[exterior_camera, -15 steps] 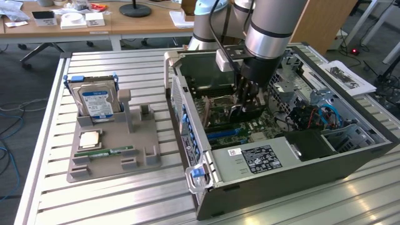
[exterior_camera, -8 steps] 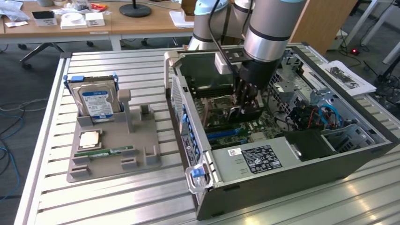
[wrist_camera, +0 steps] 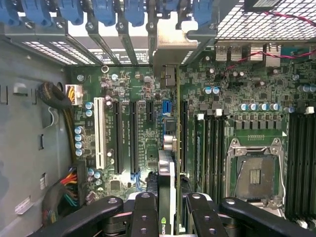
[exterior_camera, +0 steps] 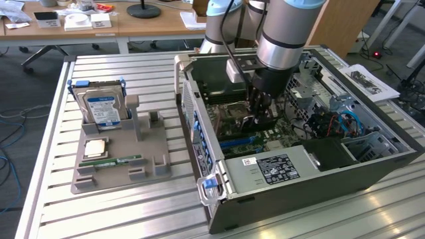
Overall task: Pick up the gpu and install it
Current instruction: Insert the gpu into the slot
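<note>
One gpu (wrist_camera: 167, 177), clamped edge-on in the tool (wrist_camera: 170, 213), runs parallel to the slots (wrist_camera: 120, 133), bracket end (wrist_camera: 170, 52) rearward.

Soft, even daylight in the exterior view; pale glare on the table slats (exterior_camera: 378, 214) at lower right; the case (exterior_camera: 319, 174) is shadowed inside (the gpu (wrist_camera: 167, 187) gleams along its edge).

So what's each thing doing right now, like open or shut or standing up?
gpu, held on edge over the motherboard slots; seated or not, cannot tell.
end effector, shut on the gpu.
computer case, lying on its side, top side open.
hard drive, standing upright in the grey tray.
memory stick, lying flat on the grey tray.
</note>
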Tool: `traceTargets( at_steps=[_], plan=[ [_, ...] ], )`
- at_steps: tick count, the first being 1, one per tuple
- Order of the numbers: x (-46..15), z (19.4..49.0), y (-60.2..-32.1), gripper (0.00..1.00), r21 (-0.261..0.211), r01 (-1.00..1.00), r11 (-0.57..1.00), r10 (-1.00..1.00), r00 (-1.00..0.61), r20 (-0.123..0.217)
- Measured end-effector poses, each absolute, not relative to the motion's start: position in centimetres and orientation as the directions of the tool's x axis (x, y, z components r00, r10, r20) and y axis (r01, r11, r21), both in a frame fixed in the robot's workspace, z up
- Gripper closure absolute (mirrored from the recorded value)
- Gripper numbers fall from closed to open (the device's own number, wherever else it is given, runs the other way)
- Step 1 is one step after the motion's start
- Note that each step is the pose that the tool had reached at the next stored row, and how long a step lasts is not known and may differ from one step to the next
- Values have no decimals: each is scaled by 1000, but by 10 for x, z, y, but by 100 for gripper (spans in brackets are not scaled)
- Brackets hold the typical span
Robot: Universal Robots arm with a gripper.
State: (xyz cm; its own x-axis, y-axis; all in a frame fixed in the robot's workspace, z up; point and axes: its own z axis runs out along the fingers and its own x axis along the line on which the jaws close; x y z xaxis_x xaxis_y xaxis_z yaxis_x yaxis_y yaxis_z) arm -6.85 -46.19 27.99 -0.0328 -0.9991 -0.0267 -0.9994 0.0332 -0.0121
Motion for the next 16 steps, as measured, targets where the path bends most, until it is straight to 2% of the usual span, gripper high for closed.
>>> traceTargets(
  at_steps=[16],
  plan=[
    [-72, 267, -462, 73, -12, -1000, 27, -999, -27, -27]
  ],
)
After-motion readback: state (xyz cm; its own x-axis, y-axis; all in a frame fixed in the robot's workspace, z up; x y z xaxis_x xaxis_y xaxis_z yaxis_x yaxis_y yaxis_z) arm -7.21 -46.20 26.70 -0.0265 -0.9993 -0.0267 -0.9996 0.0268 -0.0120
